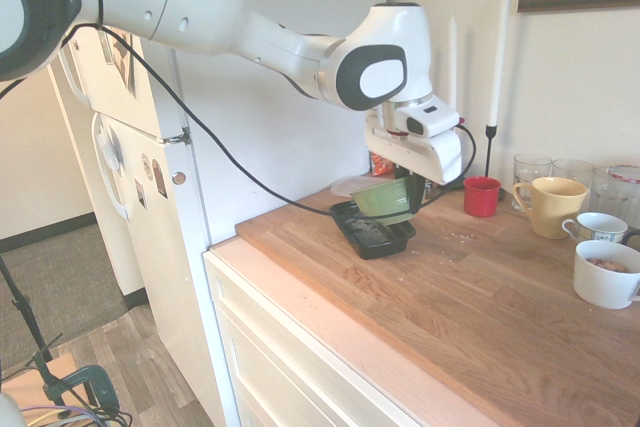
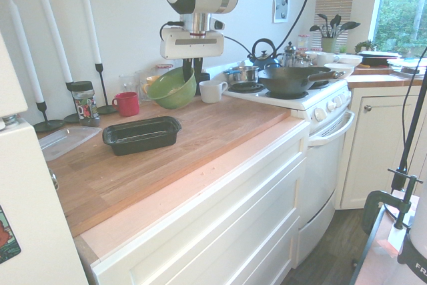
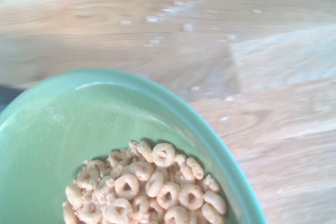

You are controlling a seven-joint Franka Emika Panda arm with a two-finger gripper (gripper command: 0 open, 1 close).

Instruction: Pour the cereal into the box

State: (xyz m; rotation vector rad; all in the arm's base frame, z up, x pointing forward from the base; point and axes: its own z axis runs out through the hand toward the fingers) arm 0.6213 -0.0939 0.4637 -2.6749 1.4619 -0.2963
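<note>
Gripper (image 2: pixel 191 70): jaws clamped on green bowl (image 2: pixel 172 89) rim, bowl tilted.
Cereal (image 3: pixel 152 187): inside bowl.
Box (image 2: pixel 141 134): on counter, below and beside the bowl.

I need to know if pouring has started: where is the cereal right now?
The cereal still sits in the green bowl, which the claw holds tilted above the wooden counter. In the second exterior view the black box lies lower left of it.

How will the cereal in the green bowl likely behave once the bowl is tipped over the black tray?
The cereal is a loose heap of small dry rings, so it will probably slide out all at once. The green bowl, held tilted in the gripper, looks smooth inside, giving little friction. Light, round pieces may bounce or roll past the shallow black tray.
</note>
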